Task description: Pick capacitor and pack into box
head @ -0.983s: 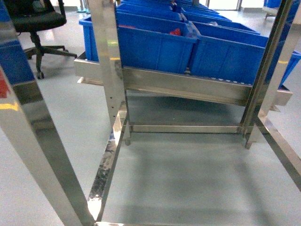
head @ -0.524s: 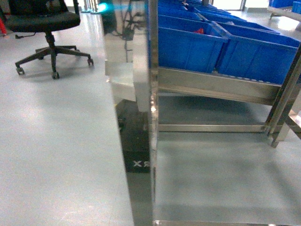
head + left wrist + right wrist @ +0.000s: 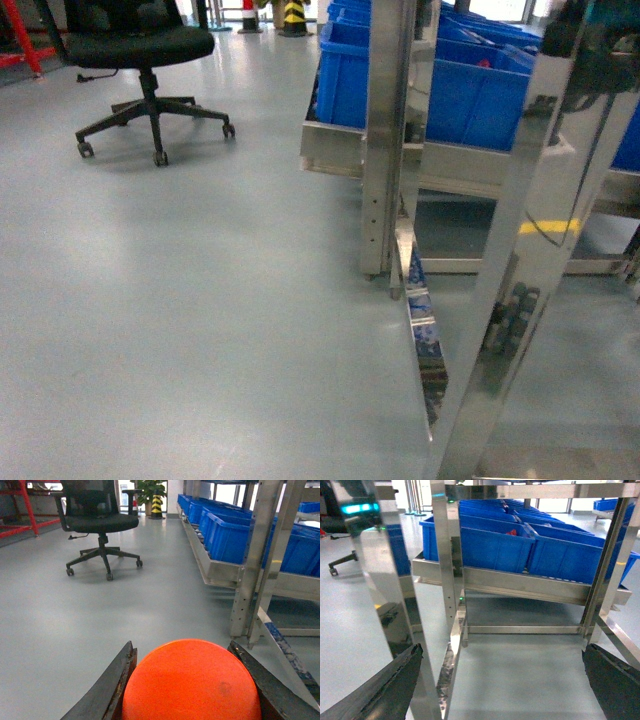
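An orange ball (image 3: 192, 680) is held tight in the left end effector (image 3: 190, 690). The right end effector (image 3: 505, 690) is wide open, holding nothing. The rack (image 3: 385, 140) should be passed slowly; blue boxes are seen.

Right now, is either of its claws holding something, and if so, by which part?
The left gripper clasps an orange rounded object by its two sides, one finger on each. The right gripper is open and holds nothing.

No lettering, number or brand is showing legibly in any view: the blue plastic bins (image 3: 492, 545) on the steel rack (image 3: 520, 582) are bearing no readable labels (the yellow-and-black striped post (image 3: 157, 506) is carrying only stripes).
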